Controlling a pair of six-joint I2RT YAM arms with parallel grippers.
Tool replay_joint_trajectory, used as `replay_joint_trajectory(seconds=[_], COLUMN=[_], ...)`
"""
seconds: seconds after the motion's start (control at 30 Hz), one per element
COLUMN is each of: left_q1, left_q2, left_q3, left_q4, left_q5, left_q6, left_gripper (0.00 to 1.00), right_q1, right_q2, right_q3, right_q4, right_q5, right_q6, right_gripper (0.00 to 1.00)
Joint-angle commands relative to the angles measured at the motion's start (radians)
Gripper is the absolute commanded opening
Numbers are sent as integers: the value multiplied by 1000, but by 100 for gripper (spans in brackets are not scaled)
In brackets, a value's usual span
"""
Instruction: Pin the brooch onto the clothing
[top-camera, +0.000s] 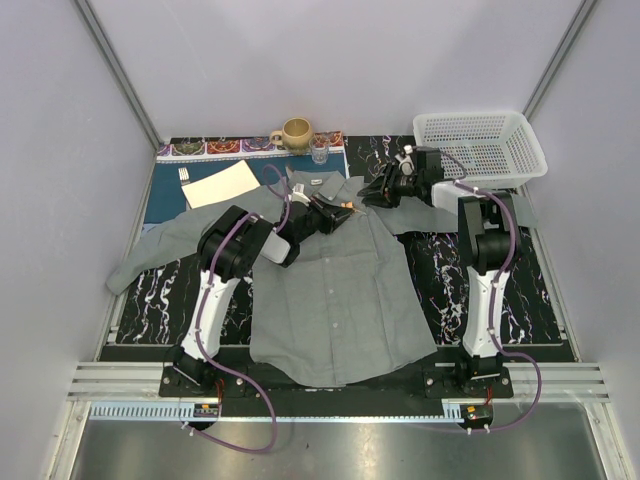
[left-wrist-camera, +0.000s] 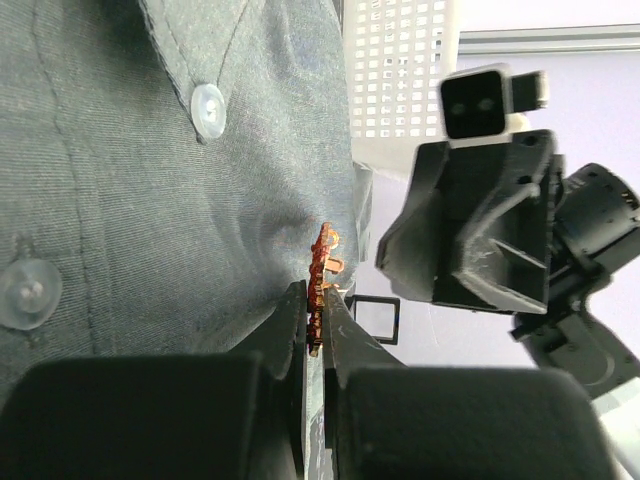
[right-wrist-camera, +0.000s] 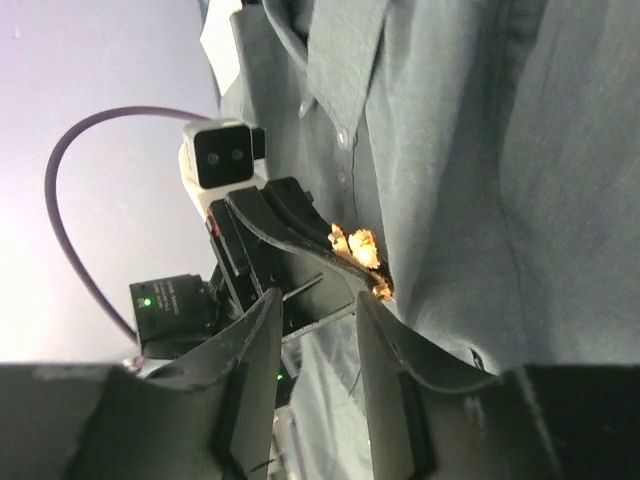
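The grey shirt (top-camera: 340, 290) lies flat and face up on the table, collar at the far end. The small orange-red brooch (left-wrist-camera: 323, 270) stands edge-on against the fabric near the collar, beside two pale buttons. My left gripper (left-wrist-camera: 318, 305) is shut on it, and the ornament pokes out past the fingertips. It shows as a bright orange speck (top-camera: 346, 207) from above and against the shirt (right-wrist-camera: 480, 150) in the right wrist view (right-wrist-camera: 358, 247). My right gripper (right-wrist-camera: 318, 300) hovers just right of the brooch, facing the left gripper (right-wrist-camera: 285, 225). Its jaws are apart and hold nothing.
A white mesh basket (top-camera: 480, 145) stands at the back right behind the right arm. A tan mug (top-camera: 296, 132) and a small glass (top-camera: 320, 152) sit at the back centre. A cream sheet (top-camera: 220, 184) lies on a blue placemat (top-camera: 165, 205) at the back left.
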Motion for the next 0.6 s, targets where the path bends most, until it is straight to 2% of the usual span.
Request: replay_joint_trajectory(seconds=[0.0, 0.3, 0.57], left_q1=[10, 12, 12], left_q2=[-9, -9, -11], left_q3=[8, 8, 8], left_q4=[121, 124, 124], left_q5=[5, 3, 3], left_q6=[-15, -18, -20], left_gripper=[0, 0, 0], right_q1=[-6, 6, 48], right_q2=[-113, -62, -12], right_q3=[120, 256, 320], right_q4=[-307, -577, -670], right_q5=[141, 239, 271], right_q6=[-287, -470, -522], right_gripper=[45, 49, 49])
